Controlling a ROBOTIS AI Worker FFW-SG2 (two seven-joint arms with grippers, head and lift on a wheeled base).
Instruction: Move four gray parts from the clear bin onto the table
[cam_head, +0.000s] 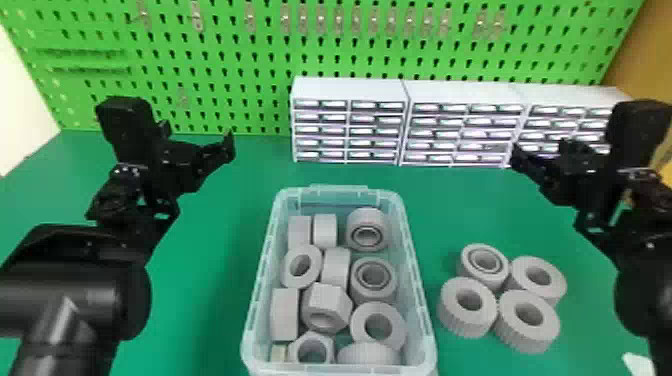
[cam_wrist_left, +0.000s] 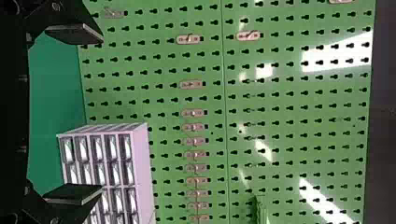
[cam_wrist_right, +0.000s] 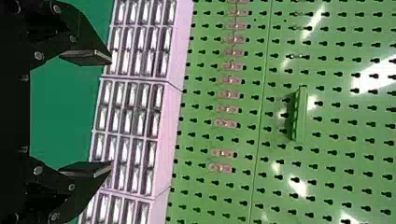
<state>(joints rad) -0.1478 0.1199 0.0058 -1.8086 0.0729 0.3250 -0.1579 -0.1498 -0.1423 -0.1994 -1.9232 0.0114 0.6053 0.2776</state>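
My left claw (cam_wrist_left: 102, 115) is open, its two flat fingers wide apart with nothing between them, and my right claw (cam_wrist_right: 111, 112) is the same: spread and empty. Both hang above the far part of the table (cam_head: 215, 300), one to each side, well apart from the bin (cam_head: 345, 371), and in the wrist views the fingers point toward the cabinets (cam_head: 350, 90) and the pegboard (cam_head: 225, 60). Below, nearer me and between my two arms, is the bin, open-topped, with many gray parts inside, some with round holes, some with flat sides. To the right of it, on the table, four gray parts lie in a tight cluster, holes up: a far-left ring (cam_head: 470, 267) with a second ring inside its hole, a far-right ring (cam_head: 552, 285), a near-left ring (cam_head: 465, 322) and a near-right ring (cam_head: 530, 337). They are touching or very nearly so. Four is the number I am asked for, so I judge the job complete: the count on the table is met, and the rest can remain in the bin. I see no further pick to make. Reaching in again would risk a fifth part out, or a knock to the cluster; the best move is none, with both arms kept clear.
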